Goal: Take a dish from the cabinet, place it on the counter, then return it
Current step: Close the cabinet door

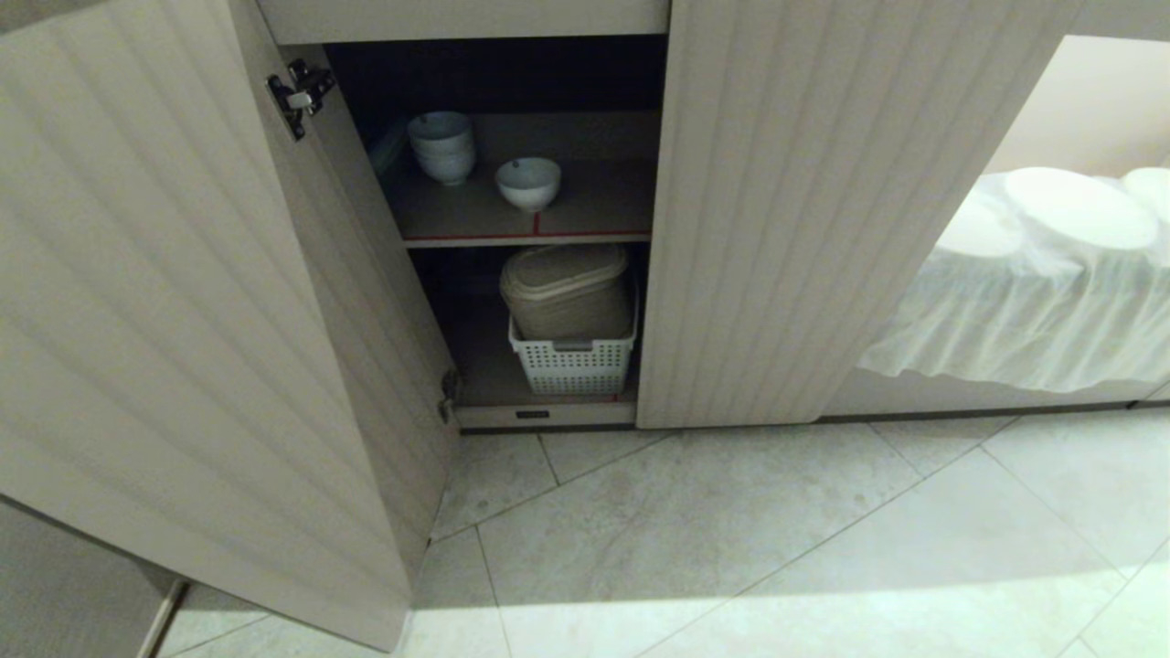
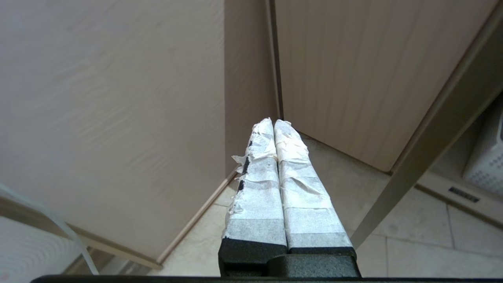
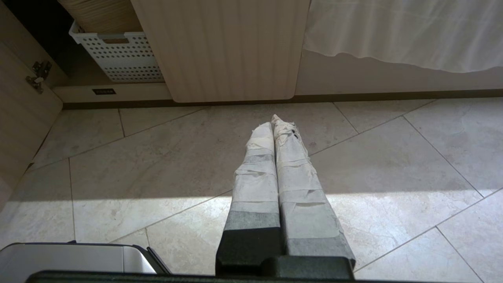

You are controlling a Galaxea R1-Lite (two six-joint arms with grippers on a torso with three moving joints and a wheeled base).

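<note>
**Ana:** Bowl [image 1: 527,183] on the upper shelf [image 1: 585,215], standing upright by itself near the red-taped front edge, just beside the stack of bowls [image 1: 441,146] further back on the left. Nothing is touching it.

**Ben:** So we're at the very start, I'd say: the reach-in hasn't happened. Left pincer [image 2: 274,122] has its taped fingers [image 2: 257,173] pressed together and holds nothing, down low outside the cabinet [image 1: 823,210], facing door panels and floor. Right pincer [image 3: 274,120] is together too, empty, hanging over the floor tiles [image 3: 188,157] in front of the closed door.

**Ana:** What does the next move ask for?

**Ben:** My read: the left pincer has to spread apart, come round the open door [image 1: 183,302] and go in above the shelf edge to take the rim, steering clear of the stack.

**Ana:** And below?

**Ben:** White perforated basket [image 1: 574,361] on the bottom shelf with a beige lidded container [image 1: 567,292] sitting in it. Well apart from the bowl.

**Ana:** Room?

**Ben:** Pale stone tiles with a band of sunlight, and a white cloth [image 1: 1024,311] draped over the opening to the right. The bench itself isn't in view.
</note>
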